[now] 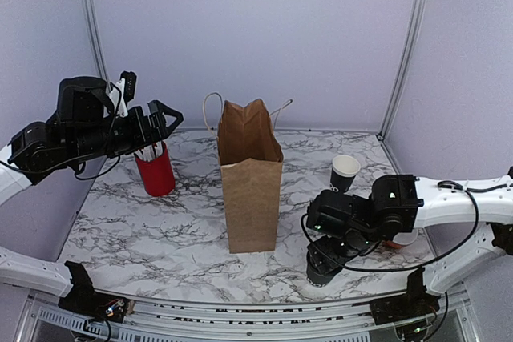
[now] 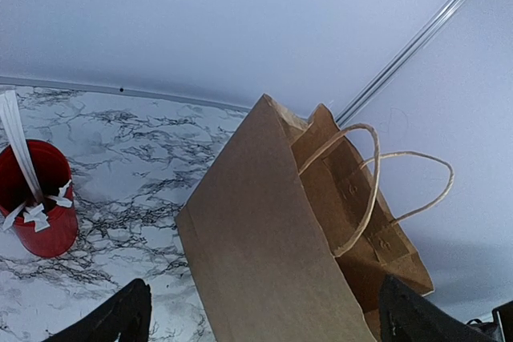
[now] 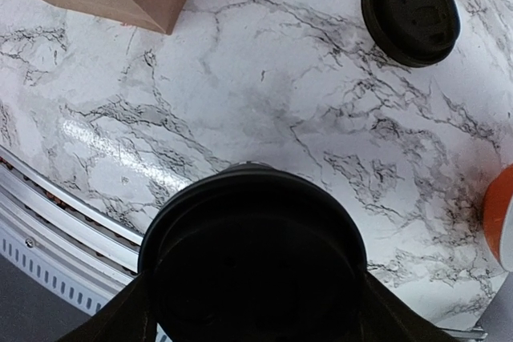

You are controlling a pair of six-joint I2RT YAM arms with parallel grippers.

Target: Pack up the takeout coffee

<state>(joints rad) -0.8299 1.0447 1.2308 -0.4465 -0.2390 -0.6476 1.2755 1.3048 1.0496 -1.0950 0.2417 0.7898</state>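
Observation:
The takeout coffee (image 1: 322, 265), a black cup with a black lid, is near the table's front edge at the right. In the right wrist view its lid (image 3: 252, 258) fills the lower middle. My right gripper (image 1: 327, 255) (image 3: 252, 318) is closing on it, one finger on each side. I cannot tell whether it rests on the table. The brown paper bag (image 1: 251, 178) (image 2: 280, 238) stands upright and open at mid-table. My left gripper (image 1: 157, 121) (image 2: 264, 318) is open and empty, held high left of the bag and facing it.
A red cup (image 1: 155, 171) (image 2: 36, 207) with white sticks stands left of the bag. An open black cup with a white rim (image 1: 345, 171) stands at the back right. A loose black lid (image 3: 410, 12) lies near it. An orange thing (image 3: 501, 226) sits under my right arm.

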